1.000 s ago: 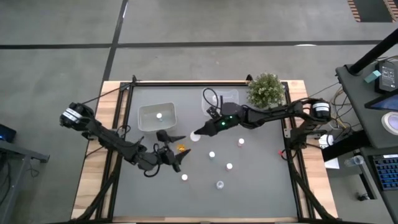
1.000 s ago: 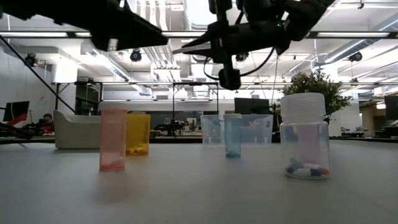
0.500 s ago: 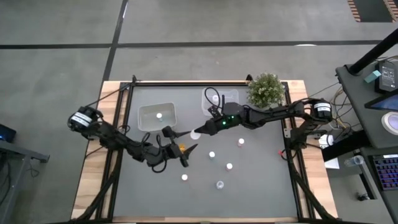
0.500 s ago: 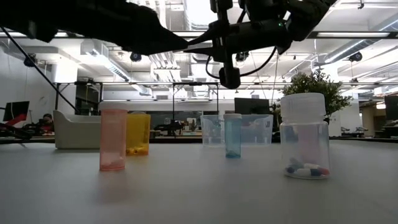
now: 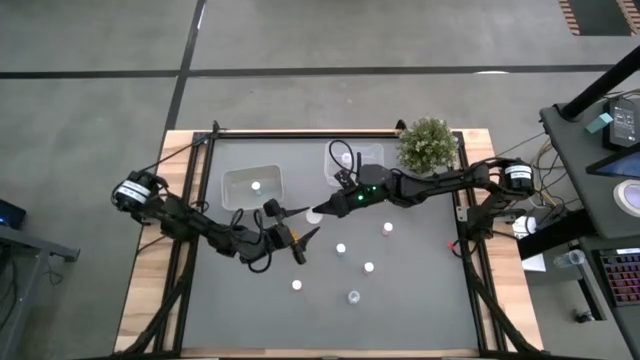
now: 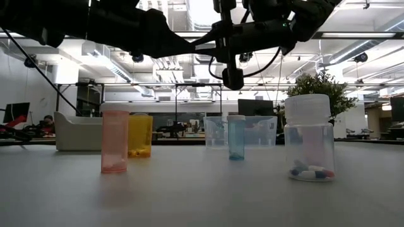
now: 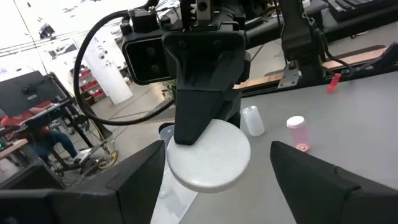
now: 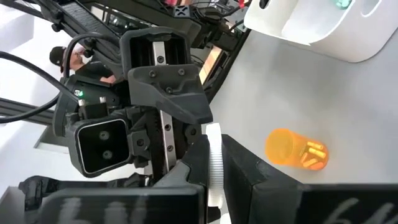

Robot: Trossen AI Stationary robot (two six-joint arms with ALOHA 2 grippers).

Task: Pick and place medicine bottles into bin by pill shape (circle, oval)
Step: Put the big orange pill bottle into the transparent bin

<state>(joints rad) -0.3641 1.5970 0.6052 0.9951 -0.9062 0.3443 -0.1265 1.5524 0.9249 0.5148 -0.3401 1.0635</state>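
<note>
Since a second ago, our left arm has shifted slightly inward in the high view, and the left claw now sits at mid-frame with its fingers spread wide around nothing, just beside the right claw. We read this as a handover or a cap removal: the right claw is pinched shut on a round white ribbed cap, and the left claw lines up facing it. Just under the left claw stands an amber plastic bottle upright. Five white-capped medicine bottles stand scattered on the grey tabletop toward the lower right. A white rectangular tub at upper left holds one bottle; a clear tub sits beside a bushy green potted plant.

From table height, both dark arms hang meeting at the top of the frame, well above a pink translucent capped bottle, a yellow bottle, a blue-tinted capped bottle and a large clear capped bottle holding capsules.

Our left wrist view shows the white cap centred between our own spread fingers, held by the other claw.

Our right wrist view shows the cap's ribbed edge clamped between the fingers, the amber bottle standing beyond with oblong pills inside, so it likely belongs in the oval bin. The two claws crowd each other closely.
</note>
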